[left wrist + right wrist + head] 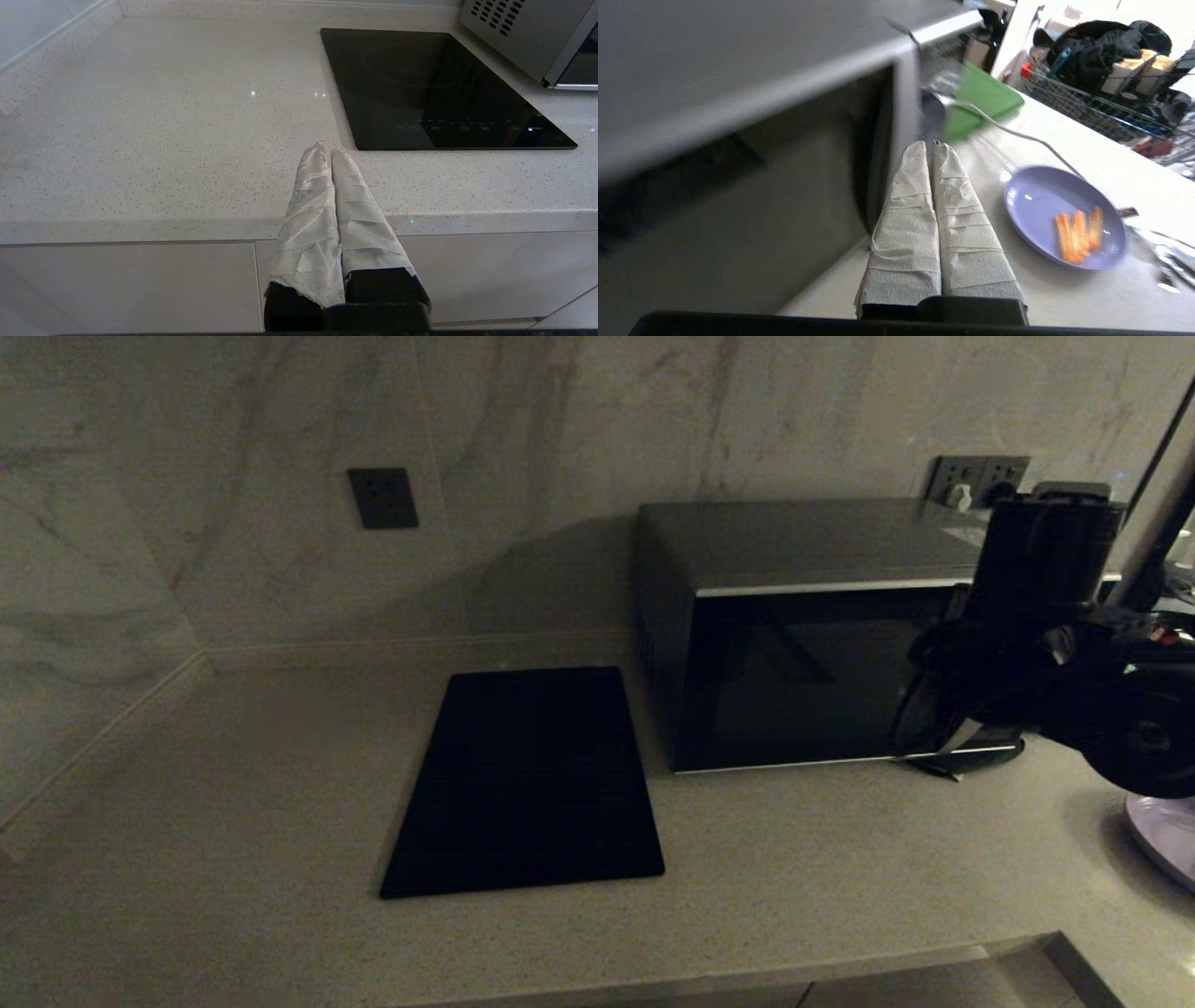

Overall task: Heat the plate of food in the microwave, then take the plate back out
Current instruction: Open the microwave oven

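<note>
Lavender plate of food [1064, 217] on worktop [1087, 289], right of microwave [794, 635]; fries seen by right wrist only. Right hand [930, 148] pressed together at microwave's right front. Left hand [326, 150] together, near worktop's edge.

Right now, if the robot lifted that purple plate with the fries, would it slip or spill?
The plate looks glossy, with highlights on it, so it may be slippery. It is shallow and its rim low, so tilting it could let the loose fries slide off. It looks stiff and probably light.
</note>
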You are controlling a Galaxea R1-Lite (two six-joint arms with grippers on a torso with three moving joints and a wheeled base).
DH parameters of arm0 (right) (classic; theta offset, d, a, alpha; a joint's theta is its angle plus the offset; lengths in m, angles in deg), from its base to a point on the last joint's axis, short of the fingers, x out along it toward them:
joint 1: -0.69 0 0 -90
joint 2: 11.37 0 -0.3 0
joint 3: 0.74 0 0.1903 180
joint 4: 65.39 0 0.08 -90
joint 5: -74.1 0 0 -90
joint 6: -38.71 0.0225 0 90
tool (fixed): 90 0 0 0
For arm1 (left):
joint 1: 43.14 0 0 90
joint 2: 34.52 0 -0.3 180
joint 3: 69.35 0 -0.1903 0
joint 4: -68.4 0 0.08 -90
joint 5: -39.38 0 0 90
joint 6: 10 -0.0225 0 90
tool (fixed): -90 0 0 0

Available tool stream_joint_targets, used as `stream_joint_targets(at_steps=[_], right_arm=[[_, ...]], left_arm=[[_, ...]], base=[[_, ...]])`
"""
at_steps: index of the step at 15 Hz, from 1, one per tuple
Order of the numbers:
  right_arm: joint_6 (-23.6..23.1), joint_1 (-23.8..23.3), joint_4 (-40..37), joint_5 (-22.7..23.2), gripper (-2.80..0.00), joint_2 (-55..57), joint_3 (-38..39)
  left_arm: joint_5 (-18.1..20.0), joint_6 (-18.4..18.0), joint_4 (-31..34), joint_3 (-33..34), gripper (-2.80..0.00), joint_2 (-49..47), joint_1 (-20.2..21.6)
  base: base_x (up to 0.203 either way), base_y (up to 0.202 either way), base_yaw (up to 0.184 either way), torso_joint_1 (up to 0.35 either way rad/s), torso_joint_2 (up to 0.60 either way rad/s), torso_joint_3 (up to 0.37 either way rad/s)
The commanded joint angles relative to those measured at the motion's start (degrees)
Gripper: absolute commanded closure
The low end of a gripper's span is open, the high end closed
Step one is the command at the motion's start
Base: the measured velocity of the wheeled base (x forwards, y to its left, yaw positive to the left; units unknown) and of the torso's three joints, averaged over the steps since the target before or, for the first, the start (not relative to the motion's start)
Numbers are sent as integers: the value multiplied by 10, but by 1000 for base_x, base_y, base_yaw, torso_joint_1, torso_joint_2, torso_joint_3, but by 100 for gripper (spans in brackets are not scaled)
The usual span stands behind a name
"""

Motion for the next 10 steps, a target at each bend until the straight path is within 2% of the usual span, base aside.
stream_joint_targets(at_steps=[1, 2, 4, 5, 7, 9, 10], right_arm=[[8, -16, 0, 11, 0, -66, 68], [14, -41, -5, 29, 0, -84, 84], [29, -77, -60, 122, 0, -143, 110], [51, -90, -131, 187, 0, -180, 115], [109, -114, -281, 354, 0, -241, 111], [153, -158, -362, 501, 0, -283, 109], [175, -186, -383, 544, 0, -293, 114]], left_arm=[[0, 0, 0, 0, 0, 0, 0], [0, 0, 0, 0, 0, 0, 0], [0, 0, 0, 0, 0, 0, 0], [0, 0, 0, 0, 0, 0, 0], [0, 0, 0, 0, 0, 0, 0], [0, 0, 0, 0, 0, 0, 0], [0, 0, 0, 0, 0, 0, 0]], base=[[0, 0, 0, 0, 0, 0], [0, 0, 0, 0, 0, 0], [0, 0, 0, 0, 0, 0], [0, 0, 0, 0, 0, 0], [0, 0, 0, 0, 0, 0], [0, 0, 0, 0, 0, 0], [0, 0, 0, 0, 0, 0]])
